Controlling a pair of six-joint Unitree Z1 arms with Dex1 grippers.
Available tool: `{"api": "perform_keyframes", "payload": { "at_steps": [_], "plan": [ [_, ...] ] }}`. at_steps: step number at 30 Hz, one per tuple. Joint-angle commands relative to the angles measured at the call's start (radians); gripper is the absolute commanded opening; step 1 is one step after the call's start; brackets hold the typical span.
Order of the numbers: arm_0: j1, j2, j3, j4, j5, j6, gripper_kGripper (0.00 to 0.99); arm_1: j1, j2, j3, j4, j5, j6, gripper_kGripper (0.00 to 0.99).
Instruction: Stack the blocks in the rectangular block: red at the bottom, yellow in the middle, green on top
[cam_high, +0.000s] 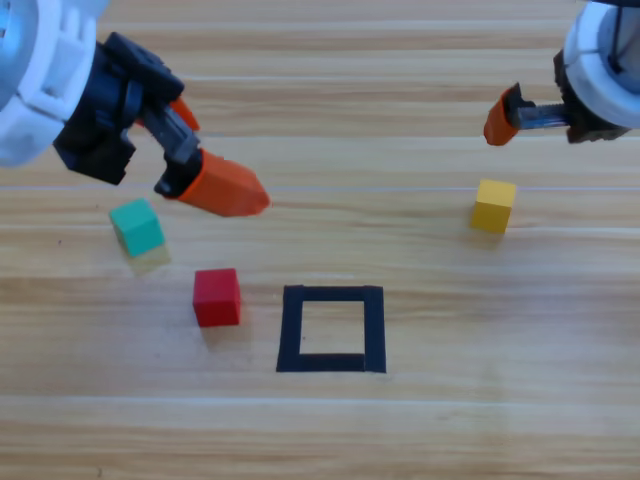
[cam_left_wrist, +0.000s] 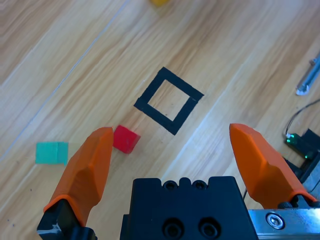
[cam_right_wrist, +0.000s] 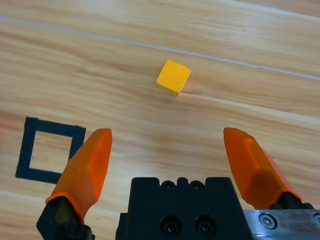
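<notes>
- You're working over a bare wooden table (cam_high: 420, 440); nothing is stacked yet, and the rectangular block (cam_high: 332, 328) holds only wood.
- Your left gripper (cam_left_wrist: 172, 160) hangs above the table with its jaws spread wide, holding nothing.
- Red (cam_left_wrist: 125, 138) lies just ahead of its left jaw, green (cam_left_wrist: 51, 152) farther out to that side, the tape outline beyond red.
- Your right gripper (cam_right_wrist: 165, 162) hovers wide and empty too; yellow (cam_right_wrist: 173, 76) sits ahead of it, well apart.
- All three placements remain, I judge: red first.
</notes>
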Motion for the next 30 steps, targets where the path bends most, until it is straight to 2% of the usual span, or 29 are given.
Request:
{"api": "perform_keyframes", "payload": {
  "at_steps": [1,6,8,11,14,18,22,25,30],
  "plan": [
    [-0.013,-0.028,0.038,0.017,0.067,-0.144,0.99,-0.04,0.1,-0.027,-0.014,0.035,0.102,0.986],
    [0.005,-0.042,0.022,0.029,0.116,-0.319,0.989,-0.074,0.113,-0.045,-0.014,0.139,0.147,0.986],
    [0.022,-0.026,0.015,0.063,0.13,-0.417,0.976,-0.089,0.15,-0.094,-0.016,0.228,0.156,0.988],
    [0.077,0.04,-0.008,0.138,0.087,-0.484,0.968,-0.127,0.251,-0.255,0.119,0.257,0.246,0.989],
    [0.103,0.116,-0.016,0.161,0.087,-0.592,0.96,-0.155,0.385,-0.47,0.314,0.256,0.32,0.989],
    [0.112,0.264,-0.077,0.227,0.105,-0.675,0.954,-0.158,0.518,-0.691,0.506,0.225,0.369,0.99],
    [0.114,0.497,-0.203,0.324,0.139,-0.717,0.946,-0.161,0.56,-0.722,0.538,0.204,0.406,0.99],
    [0.112,0.64,-0.297,0.402,0.199,-0.791,0.95,-0.162,0.587,-0.725,0.543,0.205,0.432,0.99],
    [0.108,0.722,-0.33,0.411,0.197,-0.845,0.968,-0.175,0.62,-0.738,0.552,0.213,0.458,0.989]
  ]
}}
